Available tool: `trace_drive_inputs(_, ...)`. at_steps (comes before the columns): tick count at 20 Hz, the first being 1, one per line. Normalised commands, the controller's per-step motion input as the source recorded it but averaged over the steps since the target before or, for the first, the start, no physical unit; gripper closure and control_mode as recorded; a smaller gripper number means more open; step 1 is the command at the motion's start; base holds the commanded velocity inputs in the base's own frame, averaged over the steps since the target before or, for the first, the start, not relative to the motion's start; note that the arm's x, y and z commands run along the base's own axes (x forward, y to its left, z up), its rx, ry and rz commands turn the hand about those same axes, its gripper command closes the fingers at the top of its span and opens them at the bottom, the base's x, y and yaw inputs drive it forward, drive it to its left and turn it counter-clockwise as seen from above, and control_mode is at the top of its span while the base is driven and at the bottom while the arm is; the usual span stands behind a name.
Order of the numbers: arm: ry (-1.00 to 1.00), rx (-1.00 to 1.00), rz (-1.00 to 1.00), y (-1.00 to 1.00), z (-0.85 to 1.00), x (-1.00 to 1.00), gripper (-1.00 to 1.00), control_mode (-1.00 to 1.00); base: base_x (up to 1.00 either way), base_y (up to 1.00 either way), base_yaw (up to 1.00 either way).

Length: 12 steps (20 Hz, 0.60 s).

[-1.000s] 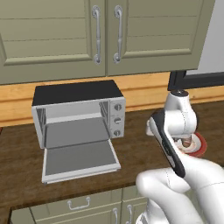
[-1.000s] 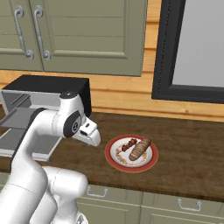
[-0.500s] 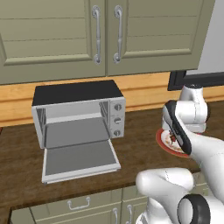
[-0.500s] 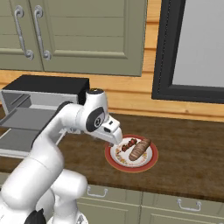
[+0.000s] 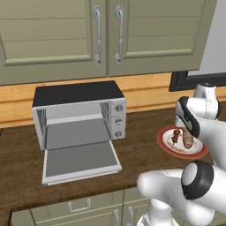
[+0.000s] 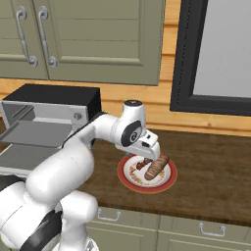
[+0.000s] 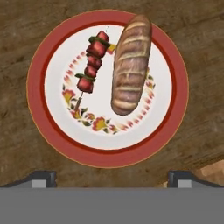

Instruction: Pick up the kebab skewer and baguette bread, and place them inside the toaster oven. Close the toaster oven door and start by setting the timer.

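While the claw [image 7: 112, 177] hangs over the plate [image 7: 38, 113] with its two dark tips spread wide near the bottom corners of the hand view, pinching nothing, little more than the tips' tops can be seen there. On the plate, the kebab skewer [image 7: 91, 65] lies just beside the baguette bread [image 7: 130, 65], the two roughly parallel and apart; the skewer's thin stick end fades into the floral pattern. From the left base view the robot's white arm covers the plate's right edge [image 5: 164, 142], and the skewer [image 5: 176, 136] and bread [image 5: 188, 138] are small and partly crowded by the hand. From the right base view the hand hides the plate's far rim [image 6: 128, 179], and the bread [image 6: 156, 167] shows clearer than the skewer [image 6: 141, 165]. Well apart to the left on the dark wooden counter [image 5: 141, 128], the toaster oven [image 5: 79, 112] stands with the toaster oven door [image 5: 80, 162] dropped flat open; its knobs [image 5: 118, 121] are too small to read.
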Motion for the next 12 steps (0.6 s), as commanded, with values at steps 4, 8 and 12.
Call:
trace_drive_inputs(4, 0.0, 0.0, 0.05, -0.36, -0.18, 0.3, -1.0, -1.0, 0.0, 0.0, 0.0)
trace_drive_inputs(8, 0.0, 0.0, 0.01, -0.23, -0.24, 0.42, -1.0, -1.0, 0.0, 0.0, 0.0)
trace_drive_inputs(12, 0.0, 0.0, 0.0, -0.19, -0.33, 0.48, -1.0, -1.0, 0.0, 0.0, 0.0)
